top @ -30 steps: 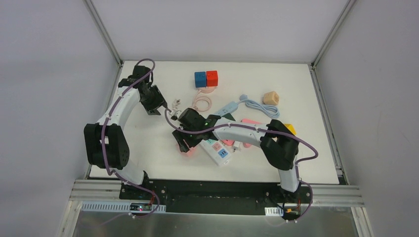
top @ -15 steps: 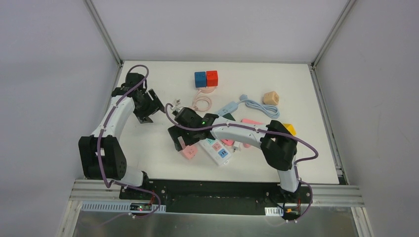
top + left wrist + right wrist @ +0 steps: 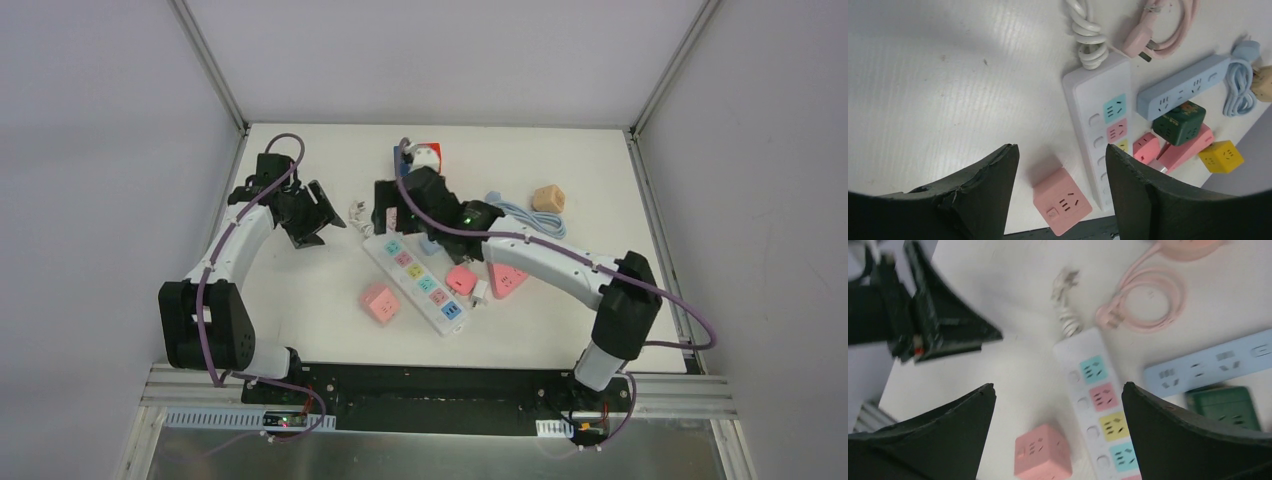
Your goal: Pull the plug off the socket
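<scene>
A white power strip (image 3: 415,285) with coloured sockets lies diagonally at mid table. It also shows in the left wrist view (image 3: 1100,130) and the right wrist view (image 3: 1100,405). A pink cube plug (image 3: 380,302) lies loose on the table just left of the strip, apart from it (image 3: 1062,201) (image 3: 1043,452). My right gripper (image 3: 383,212) (image 3: 1058,386) is open and empty, above the strip's far end. My left gripper (image 3: 330,215) (image 3: 1059,150) is open and empty, left of the strip's cord end.
A second pink cube (image 3: 461,280) and a pink wedge block (image 3: 508,280) sit at the strip's right side. A blue strip (image 3: 1183,92), green cube (image 3: 1179,122), yellow cube (image 3: 1220,156), coiled pink cable (image 3: 1148,300) and tan cube (image 3: 547,197) lie behind and to the right.
My right gripper let go of the pink cube plug, which now lies left of the strip, and swung back to the strip's far end. My left gripper turned slightly.
</scene>
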### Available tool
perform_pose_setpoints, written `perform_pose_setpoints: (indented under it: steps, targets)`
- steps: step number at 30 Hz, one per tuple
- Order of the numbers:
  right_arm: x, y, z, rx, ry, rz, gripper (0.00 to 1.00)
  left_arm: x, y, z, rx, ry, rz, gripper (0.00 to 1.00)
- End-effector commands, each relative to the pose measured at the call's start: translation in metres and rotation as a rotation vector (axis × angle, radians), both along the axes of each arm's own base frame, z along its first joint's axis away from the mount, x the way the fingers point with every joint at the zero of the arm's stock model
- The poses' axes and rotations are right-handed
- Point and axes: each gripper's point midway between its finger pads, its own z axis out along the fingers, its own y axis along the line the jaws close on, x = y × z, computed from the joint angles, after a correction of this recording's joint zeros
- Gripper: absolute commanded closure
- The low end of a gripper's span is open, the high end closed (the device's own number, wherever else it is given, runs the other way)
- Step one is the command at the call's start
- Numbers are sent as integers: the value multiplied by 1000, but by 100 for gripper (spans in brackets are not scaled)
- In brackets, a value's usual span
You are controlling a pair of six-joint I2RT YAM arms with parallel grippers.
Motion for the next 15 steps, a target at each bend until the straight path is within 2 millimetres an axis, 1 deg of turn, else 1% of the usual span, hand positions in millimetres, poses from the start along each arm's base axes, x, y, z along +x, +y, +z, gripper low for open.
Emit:
perform_pose_setpoints:
  steps: [1, 2, 3, 4, 6, 7, 8, 9, 10, 13, 15]
  targets:
    - [76, -54, 33, 72, -98, -237, 1, 15, -15, 36, -71, -141, -78, 34]
    - [91, -62, 31, 75, -101, -260, 1, 17, -15, 39, -65, -151, -84, 34]
    - [111, -77, 29, 74, -108, -302, 1, 18, -13, 41, -54, -155, -82, 34]
    - [126, -86, 25, 67, -106, -331, 1, 18, -11, 43, -45, -152, -75, 32]
    - [153, -98, 26, 52, -119, -363, 0, 20, -10, 46, -35, -159, -72, 26]
    - [166, -102, 20, 34, -120, -375, 0, 22, -8, 47, -27, -169, -71, 20]
    - [176, -105, 16, 22, -124, -384, 0, 26, -8, 47, -21, -181, -73, 11]
    - [187, -107, 14, 15, -128, -384, 0, 31, -7, 46, -14, -187, -78, 4]
    - [196, -107, 7, 7, -126, -377, 0, 35, -7, 46, -10, -183, -84, 1]
    - [222, -105, -9, 11, -108, -361, 0, 50, -9, 50, -23, -179, -81, 1]
    - [236, -104, -16, 35, -78, -367, 0, 60, -16, 57, -72, -189, -86, 1]
